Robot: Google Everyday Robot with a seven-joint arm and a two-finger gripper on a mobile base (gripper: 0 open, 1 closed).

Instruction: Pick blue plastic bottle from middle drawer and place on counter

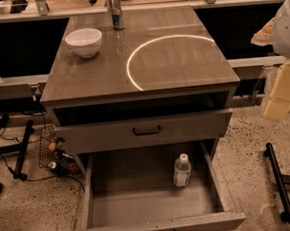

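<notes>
The blue plastic bottle (181, 171) is clear with a white cap and a pale label. It stands upright in the right half of the open middle drawer (87, 195), close to its right wall. The drawer is pulled out toward me at the bottom of the cabinet. The counter (181, 67) is the glossy grey-brown top with a white arc on it. My gripper (282, 92), cream-coloured, hangs at the right edge of the view. It is above and to the right of the drawer, well away from the bottle, and holds nothing that I can see.
A white bowl (84, 42) sits at the counter's back left and a silver can (116, 10) at the back middle. A shallower closed drawer front (146, 131) sits above the open one. A wire basket (51, 150) and cables lie left of the cabinet; a black bar (278, 182) lies on the floor at right.
</notes>
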